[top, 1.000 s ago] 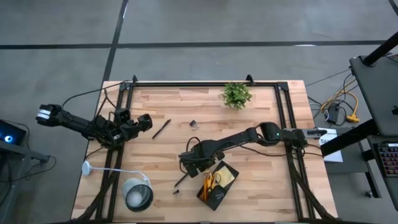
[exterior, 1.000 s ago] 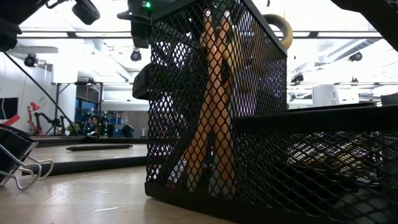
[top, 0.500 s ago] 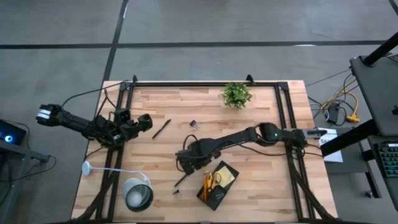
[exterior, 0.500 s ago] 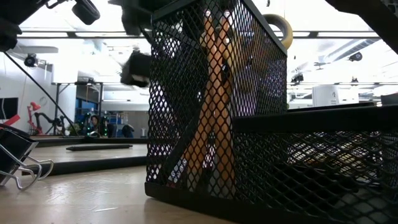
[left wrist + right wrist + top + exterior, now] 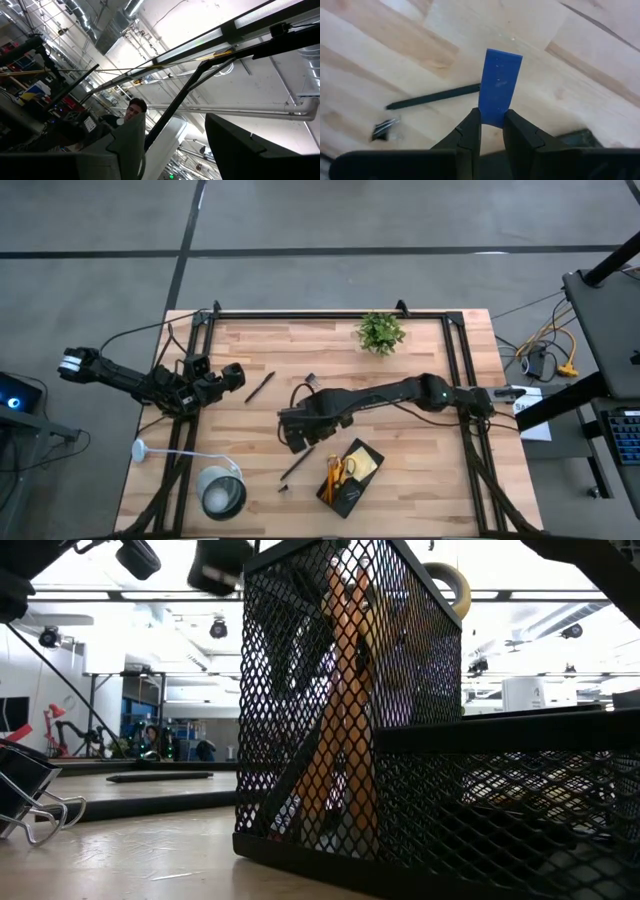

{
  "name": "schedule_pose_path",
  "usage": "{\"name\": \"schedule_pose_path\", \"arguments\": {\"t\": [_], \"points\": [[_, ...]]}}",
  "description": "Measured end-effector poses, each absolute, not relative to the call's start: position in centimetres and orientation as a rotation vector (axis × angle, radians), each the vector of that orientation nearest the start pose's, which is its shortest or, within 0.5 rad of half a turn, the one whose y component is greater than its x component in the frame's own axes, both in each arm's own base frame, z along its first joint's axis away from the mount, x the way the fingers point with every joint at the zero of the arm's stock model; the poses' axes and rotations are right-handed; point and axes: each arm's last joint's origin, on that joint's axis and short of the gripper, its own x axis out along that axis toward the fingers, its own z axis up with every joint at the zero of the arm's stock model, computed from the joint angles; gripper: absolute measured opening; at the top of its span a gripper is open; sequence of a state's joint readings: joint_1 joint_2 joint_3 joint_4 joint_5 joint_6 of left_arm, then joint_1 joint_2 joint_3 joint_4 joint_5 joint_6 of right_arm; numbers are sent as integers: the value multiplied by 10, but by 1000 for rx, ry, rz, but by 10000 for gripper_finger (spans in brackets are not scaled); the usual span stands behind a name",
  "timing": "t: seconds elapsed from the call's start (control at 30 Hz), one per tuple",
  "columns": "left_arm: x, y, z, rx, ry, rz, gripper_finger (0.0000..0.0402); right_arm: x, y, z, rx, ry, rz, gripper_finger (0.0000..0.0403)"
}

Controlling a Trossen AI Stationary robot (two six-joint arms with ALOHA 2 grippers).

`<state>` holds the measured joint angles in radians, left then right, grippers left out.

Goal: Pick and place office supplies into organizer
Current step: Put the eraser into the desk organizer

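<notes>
My right gripper (image 5: 492,131) hangs above the middle of the table (image 5: 295,433), shut on a small flat blue piece (image 5: 499,85). Below it a black pen (image 5: 435,97) lies flat on the wood beside a tiny dark piece (image 5: 385,129). The black mesh organizer (image 5: 350,475) stands to its near right and contains the yellow-handled scissors (image 5: 335,472) and a yellow pad (image 5: 364,465). Another pen (image 5: 260,387) and a binder clip (image 5: 311,380) lie farther back. My left gripper (image 5: 175,150) waits open at the table's left edge, pointing upward. My right gripper pinches the blue piece by its lower end (image 5: 492,116) between its two fingertips (image 5: 470,131). The fingers come from above, pointing down. The piece sticks out beyond the fingertips in line with them and is lifted clear of the table.
A green potted plant (image 5: 380,332) stands at the far edge and a round lamp (image 5: 222,492) at the near left corner. In the low view a binder clip (image 5: 30,795) lies left of the organizer's mesh wall (image 5: 350,710). Bare wood lies across the middle.
My right gripper has risen from beside the organizer and drifted a little toward the table's left edge; in the low view it has climbed to the top of the picture. The pen on the table beneath it now shows in full.
</notes>
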<state>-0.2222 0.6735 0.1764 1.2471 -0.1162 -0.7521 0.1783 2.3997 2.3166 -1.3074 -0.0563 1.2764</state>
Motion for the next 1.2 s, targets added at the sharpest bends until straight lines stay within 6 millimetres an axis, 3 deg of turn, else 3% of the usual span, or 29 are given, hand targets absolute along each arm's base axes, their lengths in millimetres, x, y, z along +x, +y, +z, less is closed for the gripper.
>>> {"name": "schedule_pose_path", "arguments": {"t": [0.43,0.8,0.93,1.2], "points": [[126,-25,270,-842,-671,-377,191,447,88,299,1075,1179,-667,59],[126,-25,269,-841,-662,-373,191,391,115,370,1097,1132,-554,59],[126,-25,269,-841,-662,-373,191,375,139,373,1105,1176,-565,59],[129,-26,267,-840,-646,-367,191,350,201,360,1128,1269,-649,59]]}}
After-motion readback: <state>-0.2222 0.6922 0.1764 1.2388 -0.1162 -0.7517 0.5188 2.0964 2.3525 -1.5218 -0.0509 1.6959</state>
